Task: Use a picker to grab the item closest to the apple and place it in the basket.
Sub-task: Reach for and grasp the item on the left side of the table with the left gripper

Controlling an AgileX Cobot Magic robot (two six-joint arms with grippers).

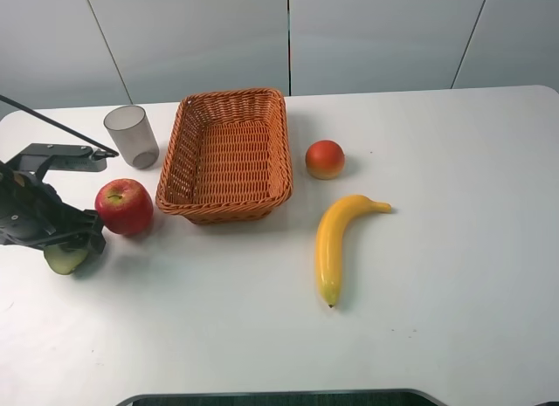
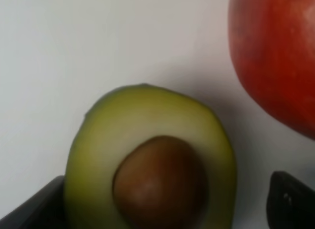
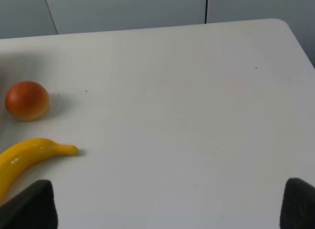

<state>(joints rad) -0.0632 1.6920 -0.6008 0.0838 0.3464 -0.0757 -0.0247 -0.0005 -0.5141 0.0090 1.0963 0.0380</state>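
Straddling the avocado half [image 2: 147, 123], the left hand [image 1: 77, 243] hangs low over the left part of the tabletop [image 1: 437, 319] with its jaws apart. In the left wrist view a dark finger sits at each side of the fruit. A strip of white shows between the avocado half and the finger on the apple's side, so nothing is gripped yet. The avocado half lies cut face up, just beside the apple [image 1: 123, 206], on the side away from the basket [image 1: 225, 216]. It is plainly the apple's nearest neighbour, nearer than the cup [image 1: 131, 135].

It will probably handle as a light, stiff piece, perhaps a replica, though that is only a guess. The underside looks rounded and smooth, so it may rock or slip out of a pinch set too high. The safer hold, I judge, is across its narrow width and low down, pressing on the outer skin rather than on the cut face.

Its face is pale yellow-green, deepening to a darker green at the edge, with a rounded brown pit [image 2: 157, 184] set toward one end.

The right hand [image 3: 162, 209] is spread wide over bare tabletop and holds nothing, with the banana [image 3: 29, 152] off to one side.
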